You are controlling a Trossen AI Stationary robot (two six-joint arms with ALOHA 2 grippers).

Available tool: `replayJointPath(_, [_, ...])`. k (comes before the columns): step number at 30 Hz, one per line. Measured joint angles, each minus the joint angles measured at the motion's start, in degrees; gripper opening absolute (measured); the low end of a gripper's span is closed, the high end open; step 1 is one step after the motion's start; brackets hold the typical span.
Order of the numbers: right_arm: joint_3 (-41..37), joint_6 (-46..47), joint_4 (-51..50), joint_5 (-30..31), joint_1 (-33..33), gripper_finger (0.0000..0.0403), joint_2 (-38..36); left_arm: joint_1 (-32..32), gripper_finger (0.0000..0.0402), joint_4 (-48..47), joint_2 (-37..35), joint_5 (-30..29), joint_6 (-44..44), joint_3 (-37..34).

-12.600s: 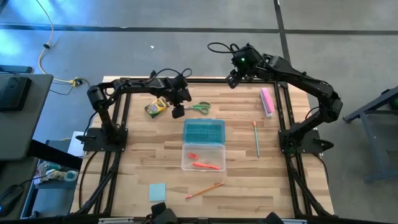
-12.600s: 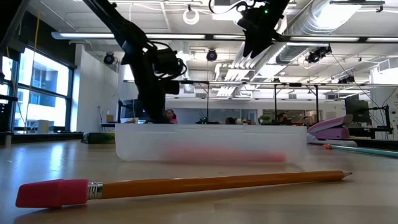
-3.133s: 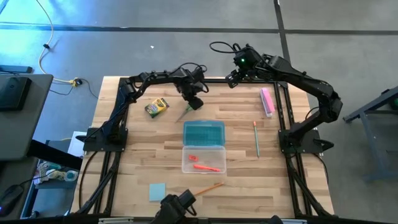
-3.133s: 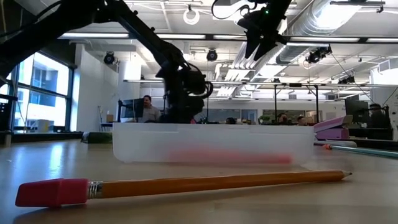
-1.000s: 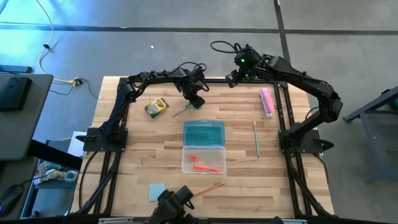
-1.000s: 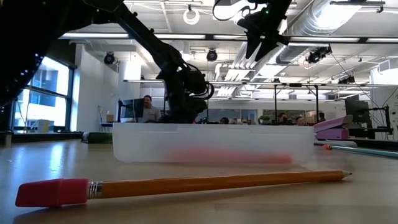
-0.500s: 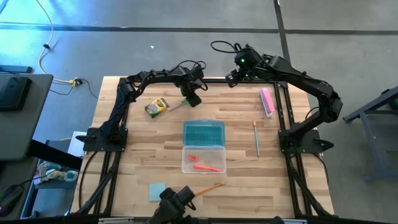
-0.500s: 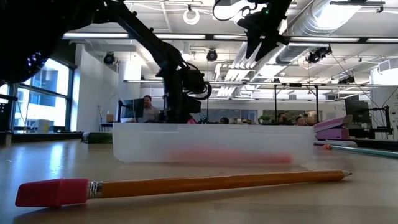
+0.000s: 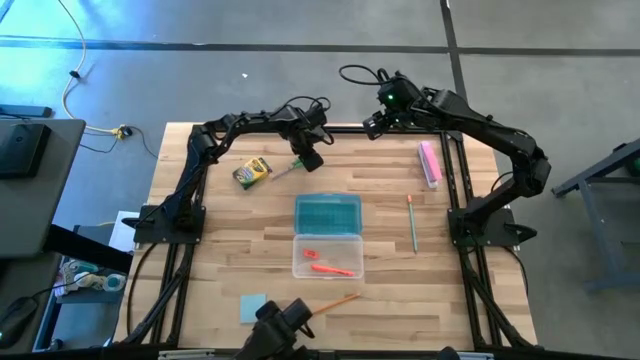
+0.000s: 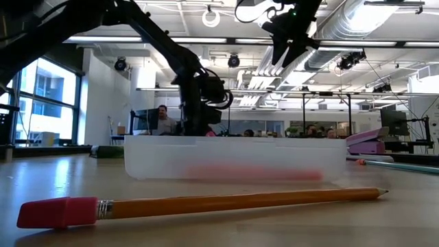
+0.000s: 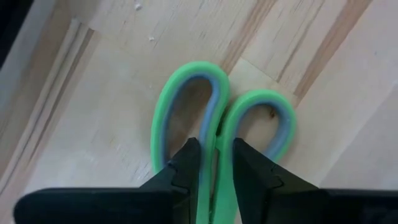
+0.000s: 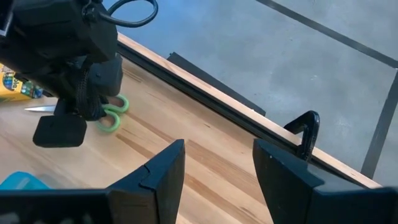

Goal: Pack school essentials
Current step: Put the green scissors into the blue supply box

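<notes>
Step in hand: picking up the green-handled scissors [image 11: 219, 143]. Left gripper [image 11: 216, 163] sits at the upper middle of the high view, fingers clenched on the scissors just below the two handle loops, where the handles meet. In the right wrist view the scissors [image 12: 111, 114] lie flat on the table [image 9: 230, 215], blade tip pointing toward the yellow-green crayon box [image 9: 252, 172]. I can't tell whether they have lifted off the wood yet; they look down or nearly so.

Right gripper [image 12: 216, 167] hangs high at the upper right of the high view, over the far table edge, jaws released and holding nothing. It's idle.

Clear case tray [image 9: 327, 253] is at frame centre-bottom in the high view, with its teal lid [image 9: 328, 211] just above it. Orange pen [image 9: 334, 268] and tiny red piece [image 9: 310, 251] are already inside. Still out: orange pencil [image 9: 330, 304] and light-blue note pad [image 9: 253, 307] at the lower edge, thin green pencil [image 9: 411, 222] to the right, the crayon box at upper left. So roughly a quarter done, by my count.

Next move, as I read it: lift clear, carry down-frame past the lid to the tray, and line the scissors up with its long axis before letting go. The grip is near the pivot, so the blade end may swing or droop in transit.
</notes>
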Motion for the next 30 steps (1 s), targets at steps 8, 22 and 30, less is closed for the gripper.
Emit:
replayJointPath(8, [0.0,-0.1,0.0,0.0,-0.2,0.0181,0.0,0.0,0.0028,-1.3,-3.5,0.6,0.0,-0.2])
replayJointPath(22, [0.0,-0.1,0.0,-0.4,-3.4,0.0181,0.0,-0.4,0.0001,-2.7,-4.7,9.6,2.2,-0.1])
replayJointPath(30, [0.0,-1.1,0.0,-4.0,-4.3,0.0181,0.0,-0.3,0.0001,-2.9,-4.8,9.9,3.2,0.2])
